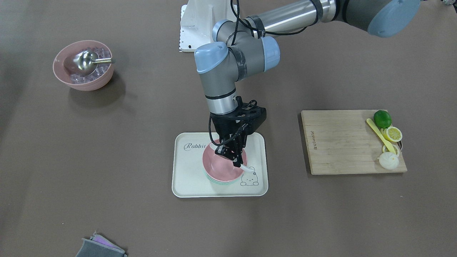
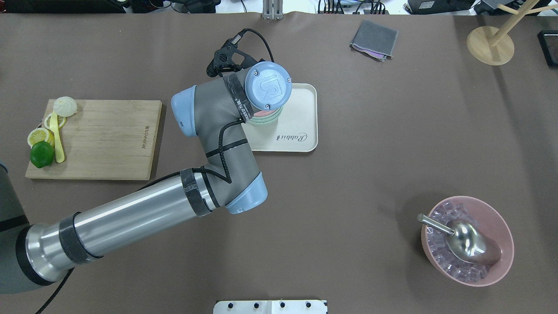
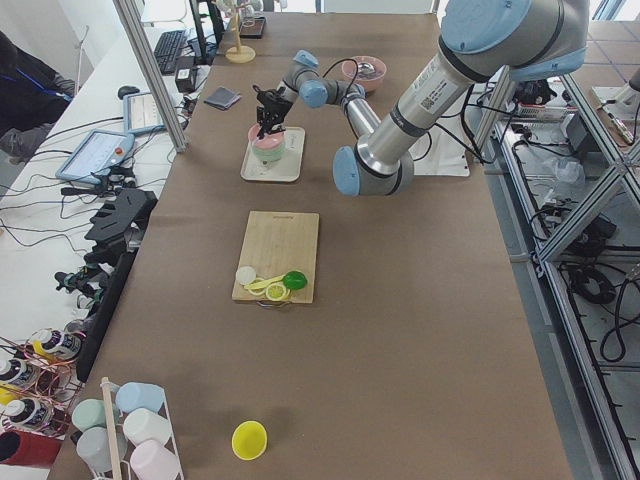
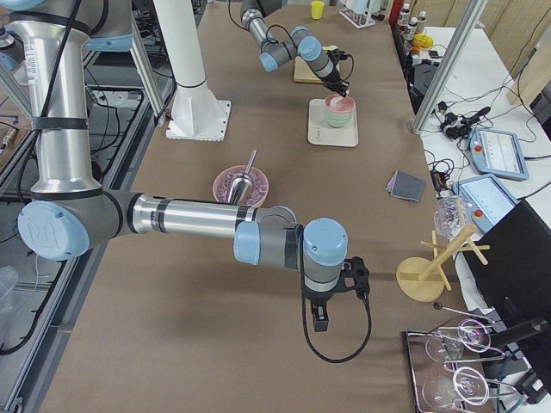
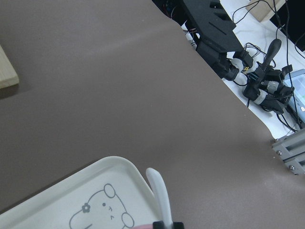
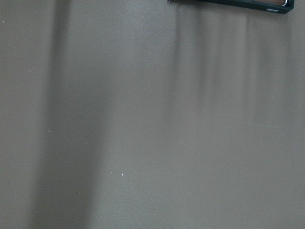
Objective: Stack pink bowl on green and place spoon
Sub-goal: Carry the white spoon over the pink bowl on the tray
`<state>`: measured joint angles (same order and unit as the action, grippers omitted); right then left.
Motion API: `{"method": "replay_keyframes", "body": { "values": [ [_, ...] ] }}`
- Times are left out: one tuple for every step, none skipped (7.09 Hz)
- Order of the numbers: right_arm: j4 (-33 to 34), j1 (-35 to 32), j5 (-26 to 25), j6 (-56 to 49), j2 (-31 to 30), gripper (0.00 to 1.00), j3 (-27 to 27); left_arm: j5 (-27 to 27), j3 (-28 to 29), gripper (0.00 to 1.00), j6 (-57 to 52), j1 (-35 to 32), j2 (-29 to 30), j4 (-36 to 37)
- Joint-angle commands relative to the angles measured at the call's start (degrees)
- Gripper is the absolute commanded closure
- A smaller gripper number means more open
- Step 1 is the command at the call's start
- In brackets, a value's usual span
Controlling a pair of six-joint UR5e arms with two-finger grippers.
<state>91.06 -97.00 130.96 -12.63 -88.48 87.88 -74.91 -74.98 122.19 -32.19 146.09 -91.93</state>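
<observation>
While our left gripper (image 1: 232,157) pinches the spoon (image 1: 244,166) over the pink bowl (image 1: 219,167), stacked on the green bowl (image 1: 218,182), we see its handle inside the tray (image 1: 185,176) edge. Cutting board (image 1: 339,142) sits well apart; we can't tell the right gripper's state.

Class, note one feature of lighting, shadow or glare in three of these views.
Front-facing view: the ice bowl throws a soft shadow toward the lower right; the metal scoop shows a bright highlight. Right wrist view: mostly table, crossed by faint vertical shadow bands. Overhead view: the silver tube of the left arm carries a long glint.
</observation>
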Motion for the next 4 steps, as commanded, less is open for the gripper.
{"method": "replay_keyframes", "body": {
  "values": [
    [0.0,-0.03,0.0,0.06,0.07,0.0,0.01,0.11,-0.17,0.36,-0.19,0.28,-0.01,0.09],
    [0.0,-0.03,0.0,0.06,0.07,0.0,0.01,0.11,-0.26,0.18,-1.41,0.28,-0.01,0.09],
    [0.0,0.05,0.0,0.06,0.07,0.0,0.01,0.03,-0.61,0.03,-1.95,0.28,-0.01,0.26],
    [0.0,0.05,0.0,0.06,0.07,0.0,0.01,-0.5,-2.26,0.02,-5.08,0.11,-0.45,0.79]
  ]
}}
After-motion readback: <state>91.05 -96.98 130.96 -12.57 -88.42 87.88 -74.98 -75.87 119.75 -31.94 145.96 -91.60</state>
